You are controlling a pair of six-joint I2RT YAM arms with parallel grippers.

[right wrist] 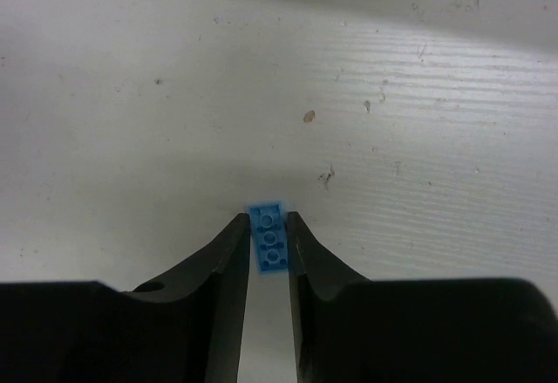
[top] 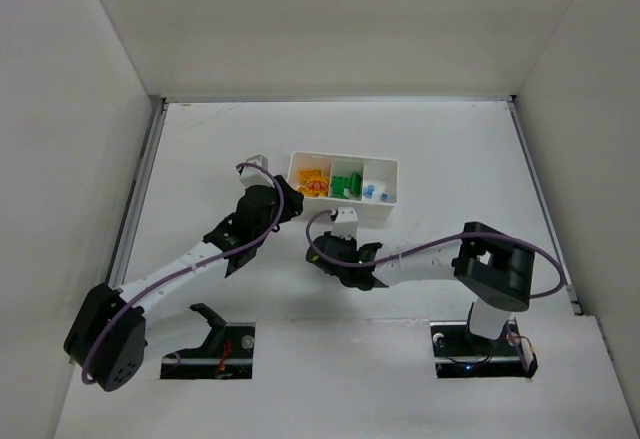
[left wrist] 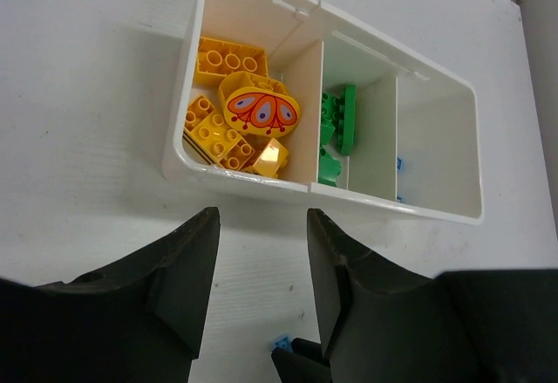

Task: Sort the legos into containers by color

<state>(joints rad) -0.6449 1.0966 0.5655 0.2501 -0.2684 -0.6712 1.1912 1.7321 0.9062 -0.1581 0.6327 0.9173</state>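
Observation:
The white three-compartment tray (top: 360,211) holds yellow-orange bricks (top: 312,184) on the left, green bricks (top: 346,183) in the middle and small light blue ones (top: 375,191) on the right. In the left wrist view the tray (left wrist: 261,181) shows yellow bricks (left wrist: 218,134), green bricks (left wrist: 342,121) and a blue piece (left wrist: 399,163). My left gripper (left wrist: 261,226) is open and empty just in front of the yellow compartment. My right gripper (right wrist: 268,219) is shut on a small light blue brick (right wrist: 268,242) at table level, in front of the tray (top: 318,249).
White walls enclose the table on three sides. My right gripper's tip and its blue brick (left wrist: 281,343) sit close below my left gripper's fingers. Both arms (top: 190,264) reach toward the tray's near side.

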